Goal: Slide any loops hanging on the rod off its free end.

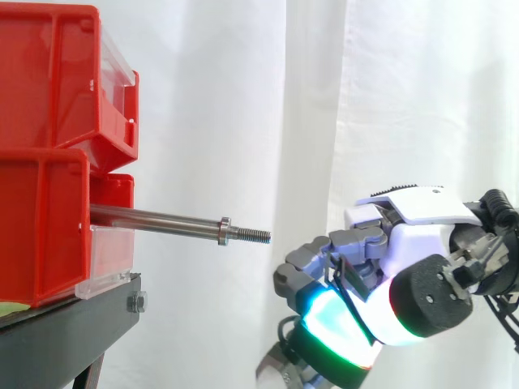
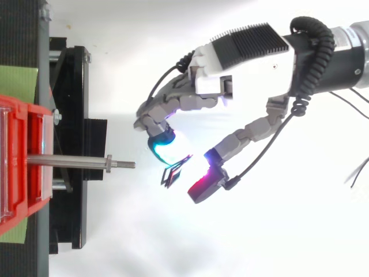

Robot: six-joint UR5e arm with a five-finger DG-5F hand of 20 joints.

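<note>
A steel rod (image 1: pixel 162 220) sticks out level from the lower red bin (image 1: pixel 40 235) towards the right. Its threaded free end (image 2: pixel 128 165) is bare, and nothing hangs on the rod. My hand (image 1: pixel 422 243) is right of the free end and slightly lower, clear of the rod. Its fingers are curled, with glowing pads (image 2: pixel 160 144) facing the thumb. A small bunch of thin dark loops (image 2: pixel 173 171) sits pinched between the fingertips and the thumb pad (image 2: pixel 203 184), a short way beyond the rod's tip. In the side view the loops (image 1: pixel 354 277) show as a dark piece among the fingers.
Two red bins stand stacked on a black stand (image 1: pixel 73 328) at the left, the upper bin (image 1: pixel 57 73) above the rod. A white curtain (image 1: pixel 324 97) hangs behind. A green strip (image 2: pixel 17 81) lies on the stand by the bins.
</note>
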